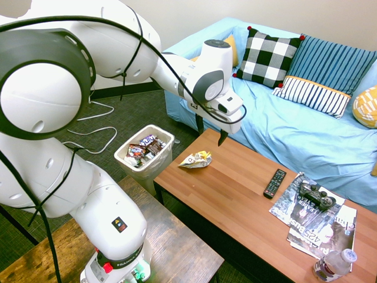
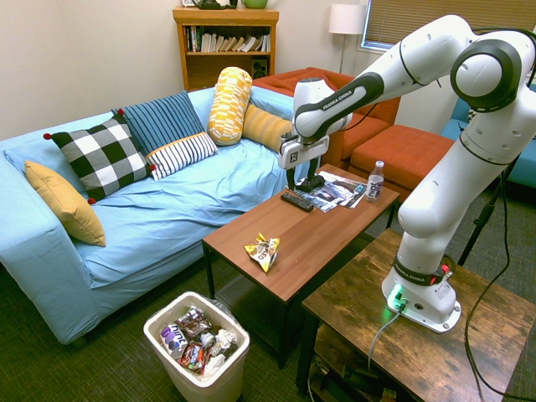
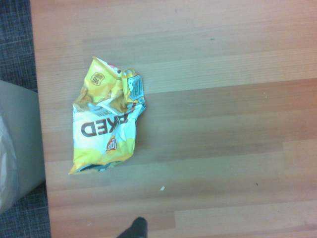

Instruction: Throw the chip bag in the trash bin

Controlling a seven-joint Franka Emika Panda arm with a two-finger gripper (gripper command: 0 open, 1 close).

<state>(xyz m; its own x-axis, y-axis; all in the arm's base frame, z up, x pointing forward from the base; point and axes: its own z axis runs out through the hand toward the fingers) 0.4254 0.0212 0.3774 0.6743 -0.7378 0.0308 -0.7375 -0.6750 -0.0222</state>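
In the first exterior view, we are seeing our white arm (image 1: 112, 197) filling the left of the frame, nearest the camera, its base standing on the dark wooden table (image 1: 168, 236) at the lower left. Past it, left of centre, the trash bin (image 1: 154, 168) is standing on the carpet, its white liner folding over the rim; it is holding candy wrappers (image 1: 136, 151) and, as the second exterior view is showing, crumpled white paper (image 2: 224, 339). Just beside the bin, the chip bag (image 1: 196, 160) is lying crumpled on the near left end of the coffee table (image 1: 235, 183), outside the bin. Further right on that table we are seeing the remote (image 1: 274, 183), then magazines (image 1: 312, 212) with a game controller (image 1: 317, 195) on top, and a bottle (image 1: 334, 265) standing at the lower right corner. Our gripper (image 1: 211, 131) is hanging above the coffee table, its jaws spread wide and pinching nothing. Nothing is lying on top of the bag in the wrist view. Behind, the blue-covered sofa (image 1: 259, 118) is stretching across the upper right, carrying a checked pillow (image 1: 266, 58) and striped pillows (image 1: 313, 95).
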